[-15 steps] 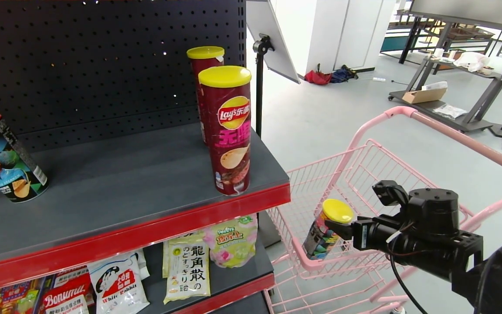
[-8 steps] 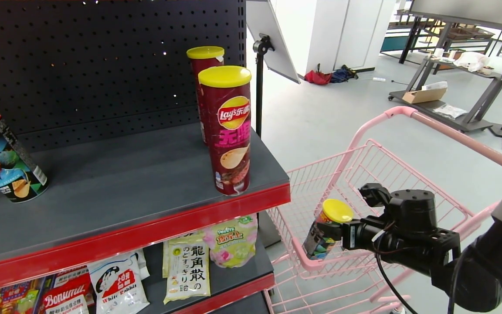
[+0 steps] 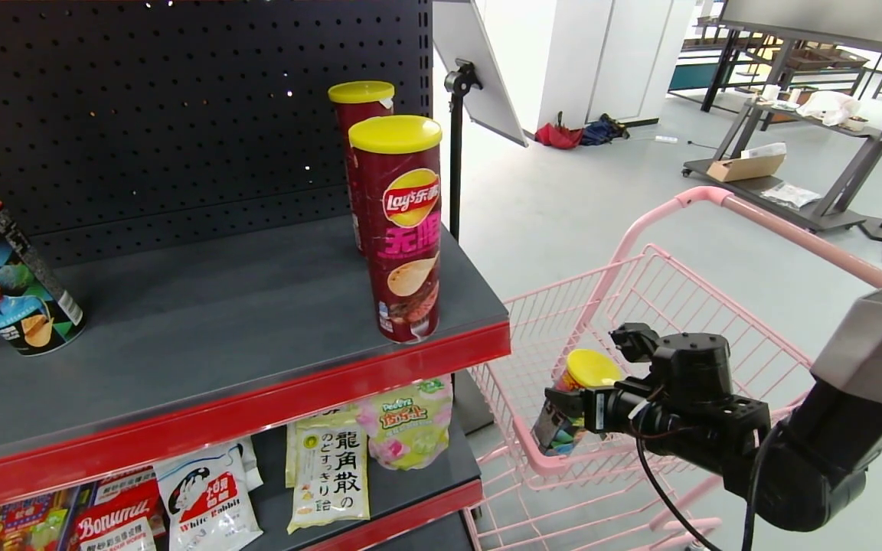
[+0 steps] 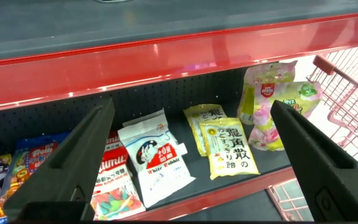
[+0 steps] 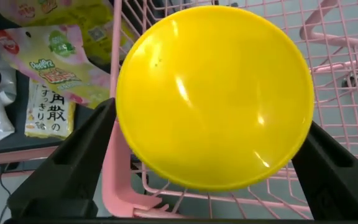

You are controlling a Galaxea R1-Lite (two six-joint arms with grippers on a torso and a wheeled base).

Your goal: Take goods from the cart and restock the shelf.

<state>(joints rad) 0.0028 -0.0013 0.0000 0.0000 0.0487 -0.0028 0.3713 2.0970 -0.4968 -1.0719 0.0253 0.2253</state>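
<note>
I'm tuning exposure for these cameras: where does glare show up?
Right wrist view: white highlights streak the chip can's yellow lid. Left wrist view: a pale sheen runs along the red shelf edge. Head view: that edge is only faintly lighter along its top.

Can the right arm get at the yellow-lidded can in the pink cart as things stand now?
Probably yes: the right gripper is at the can, an open finger on each side, with nothing between.
</note>
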